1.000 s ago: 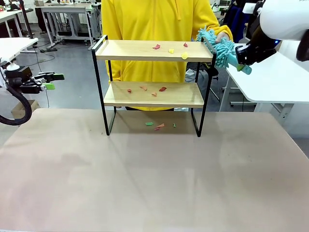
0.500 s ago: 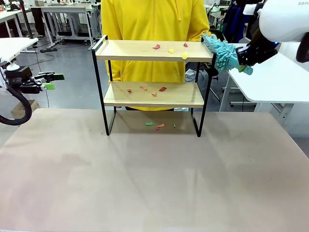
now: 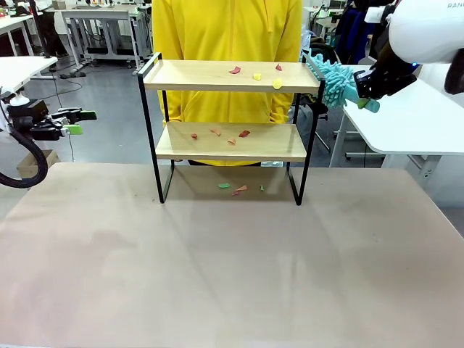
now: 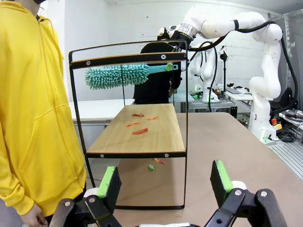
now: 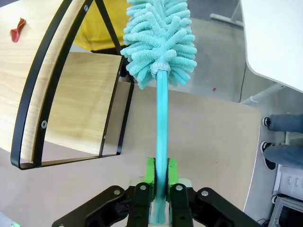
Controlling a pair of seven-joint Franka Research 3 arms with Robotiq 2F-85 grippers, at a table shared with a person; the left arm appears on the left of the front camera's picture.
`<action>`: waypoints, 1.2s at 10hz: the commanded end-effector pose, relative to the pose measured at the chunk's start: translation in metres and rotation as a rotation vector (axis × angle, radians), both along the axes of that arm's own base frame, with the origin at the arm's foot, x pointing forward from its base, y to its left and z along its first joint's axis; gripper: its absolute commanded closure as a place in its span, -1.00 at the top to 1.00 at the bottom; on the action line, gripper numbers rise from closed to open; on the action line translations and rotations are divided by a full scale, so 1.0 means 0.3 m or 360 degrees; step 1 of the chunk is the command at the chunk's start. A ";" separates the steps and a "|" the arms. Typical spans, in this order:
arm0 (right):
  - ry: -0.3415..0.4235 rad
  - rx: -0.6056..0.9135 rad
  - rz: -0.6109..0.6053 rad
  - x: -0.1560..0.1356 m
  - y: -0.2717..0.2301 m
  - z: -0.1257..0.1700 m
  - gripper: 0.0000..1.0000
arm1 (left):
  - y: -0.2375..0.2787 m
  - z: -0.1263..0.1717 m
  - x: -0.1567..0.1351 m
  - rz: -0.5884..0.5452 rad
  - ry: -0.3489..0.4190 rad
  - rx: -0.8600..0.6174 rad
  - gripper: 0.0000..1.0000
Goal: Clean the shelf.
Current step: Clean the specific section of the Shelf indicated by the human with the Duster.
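Note:
The shelf (image 3: 210,75) stands at the far middle of the table, a black frame with two wooden boards. Small red and yellow scraps (image 3: 257,76) lie on its top board, and more scraps (image 3: 244,133) on the lower board. My right gripper (image 3: 365,88) is shut on the handle of a teal fluffy duster (image 3: 333,78), whose head sits by the shelf's right rail at top-board height. The right wrist view shows the duster (image 5: 158,38) gripped between the green pads (image 5: 150,177), next to the shelf rail (image 5: 47,90). My left gripper (image 3: 76,122) hangs open off the table's left side, its view facing the shelf's end (image 4: 142,132).
A person in a yellow hoodie (image 3: 225,29) stands just behind the shelf. A few scraps (image 3: 239,188) lie on the brown table (image 3: 232,268) under the shelf. A white table (image 3: 413,116) stands at the right, below my right arm.
The person's hand has left the duster's head. My right gripper has kept the duster almost still beside the shelf's right rail. The left arm has not moved.

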State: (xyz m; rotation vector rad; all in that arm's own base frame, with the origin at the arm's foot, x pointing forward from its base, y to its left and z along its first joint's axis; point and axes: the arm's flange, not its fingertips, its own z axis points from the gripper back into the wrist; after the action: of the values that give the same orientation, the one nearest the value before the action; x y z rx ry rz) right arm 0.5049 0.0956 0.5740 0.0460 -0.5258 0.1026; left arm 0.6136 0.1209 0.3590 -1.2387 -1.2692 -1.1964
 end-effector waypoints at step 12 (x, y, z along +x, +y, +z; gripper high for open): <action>0.0488 -0.0711 0.0692 -0.176 -0.480 0.028 -0.74 | 0.000 0.008 -0.004 0.0002 -0.0023 -0.0001 1.00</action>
State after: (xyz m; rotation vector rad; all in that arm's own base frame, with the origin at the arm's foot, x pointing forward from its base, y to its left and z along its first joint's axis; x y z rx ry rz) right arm 0.4624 -0.0481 0.5745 -0.1812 -0.1884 0.5142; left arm 0.6138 0.1206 0.3592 -1.2387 -1.2691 -1.1973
